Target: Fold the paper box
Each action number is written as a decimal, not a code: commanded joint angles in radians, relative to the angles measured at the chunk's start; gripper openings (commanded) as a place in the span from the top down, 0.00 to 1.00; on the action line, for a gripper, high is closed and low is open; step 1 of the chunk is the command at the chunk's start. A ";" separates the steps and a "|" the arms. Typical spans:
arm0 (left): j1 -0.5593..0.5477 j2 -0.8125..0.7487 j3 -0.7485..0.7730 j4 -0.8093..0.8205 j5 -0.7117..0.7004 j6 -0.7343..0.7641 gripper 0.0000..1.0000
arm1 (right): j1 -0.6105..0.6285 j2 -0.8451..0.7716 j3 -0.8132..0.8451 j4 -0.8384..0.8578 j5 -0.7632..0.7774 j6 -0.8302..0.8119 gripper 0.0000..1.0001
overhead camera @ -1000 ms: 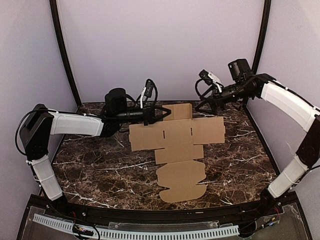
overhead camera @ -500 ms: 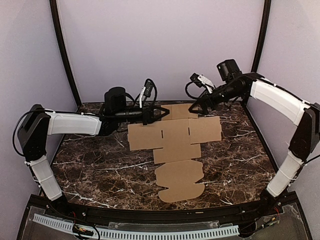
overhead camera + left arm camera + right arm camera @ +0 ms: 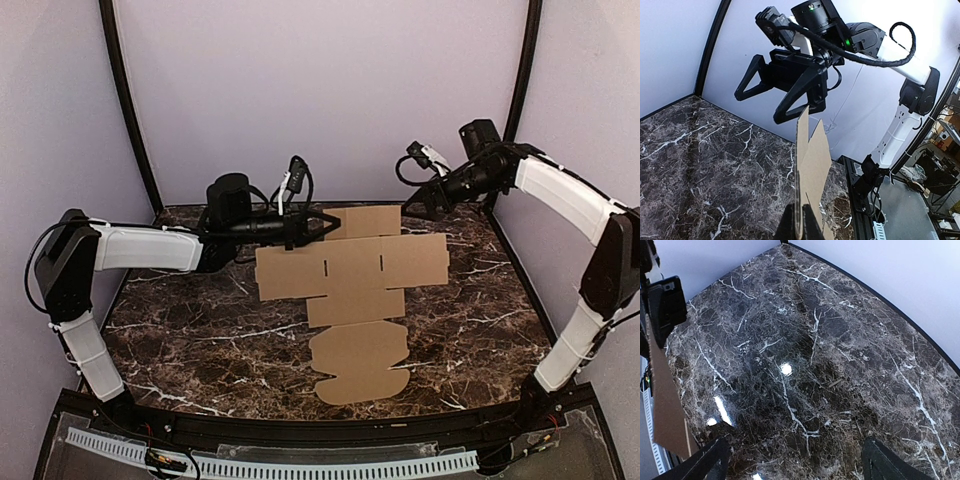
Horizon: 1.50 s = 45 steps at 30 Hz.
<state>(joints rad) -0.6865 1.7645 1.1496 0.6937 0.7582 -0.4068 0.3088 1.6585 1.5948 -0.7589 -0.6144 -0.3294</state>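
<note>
Pinching the paper box (image 3: 352,272) by its far flap, the left gripper (image 3: 333,225) is clamped on the cardboard's left edge.
From that grip the flat die-cut sheet spreads over the marble table (image 3: 190,330), rounded tabs at its near end. The right gripper (image 3: 414,204) hangs just beyond the box's far right corner, jaws spread wide, clear of the cardboard.

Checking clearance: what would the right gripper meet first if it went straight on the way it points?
Most likely the marble table. The wrist view shows the paper box only at the edge, beside the right gripper's line. Depth is unclear.
</note>
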 commanded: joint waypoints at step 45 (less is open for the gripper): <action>0.001 0.107 0.063 0.343 0.010 -0.285 0.99 | 0.096 -0.067 -0.354 0.372 -0.450 0.108 0.34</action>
<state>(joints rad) -0.6815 1.8637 1.1709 0.9516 0.6880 -0.6361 0.3969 1.6436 1.2675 -0.5121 -1.0367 -0.2493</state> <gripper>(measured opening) 0.013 0.667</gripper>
